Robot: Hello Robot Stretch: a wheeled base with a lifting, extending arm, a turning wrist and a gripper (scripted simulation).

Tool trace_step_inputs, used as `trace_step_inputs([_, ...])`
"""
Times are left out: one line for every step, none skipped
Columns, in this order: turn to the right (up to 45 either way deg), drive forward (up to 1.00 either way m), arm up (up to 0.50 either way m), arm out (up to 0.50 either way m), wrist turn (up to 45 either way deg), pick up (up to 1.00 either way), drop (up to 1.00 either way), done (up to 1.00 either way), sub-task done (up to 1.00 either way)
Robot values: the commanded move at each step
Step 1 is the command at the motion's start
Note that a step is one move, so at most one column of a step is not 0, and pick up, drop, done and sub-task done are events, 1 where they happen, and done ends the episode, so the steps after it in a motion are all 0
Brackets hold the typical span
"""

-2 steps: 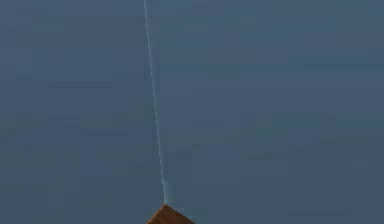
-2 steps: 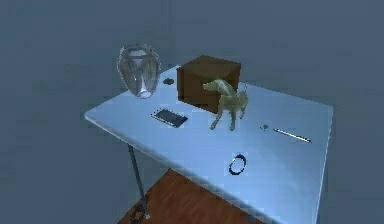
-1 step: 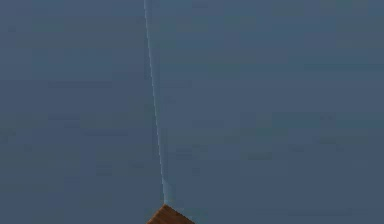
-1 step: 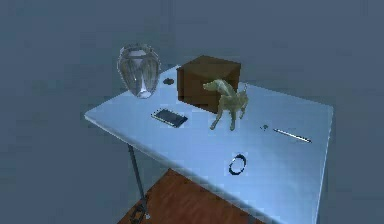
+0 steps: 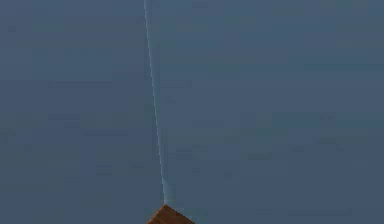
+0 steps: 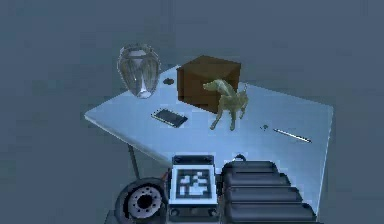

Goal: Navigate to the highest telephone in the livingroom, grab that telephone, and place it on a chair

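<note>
Ahead: brown corner [image 5: 168, 214] at the bottom edge, bare wall [image 5: 260, 100] behind. Arm side: table [image 6: 115, 113], telephone [image 6: 169, 117] lying flat near its front edge, dog statue [image 6: 228, 103] just right of it, thin stick [image 6: 290, 134] farther right, brown box [image 6: 208, 80] and glass vase [image 6: 137, 68] behind them. Gripper [image 6: 143, 203] sits low in front of the table. I can't make out its fingers, so can't tell how they're set or whether it holds anything.

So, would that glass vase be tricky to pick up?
Probably. The vase looks like clear glass, so likely fragile and slippery. Its rounded belly narrows toward the base, so a sideways push might tip it. It stands near the table edge, so it could fall off.
</note>
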Motion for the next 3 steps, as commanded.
trace_step_inputs([0.0,0.00,0.00,0.32,0.0,0.00,0.00,0.00,0.00])
trace_step_inputs([0.0,0.00,0.00,0.00,45.0,0.00,0.00,0.00,0.00])
trace_step_inputs([0.0,0.00,0.00,0.00,45.0,0.00,0.00,0.00,0.00])
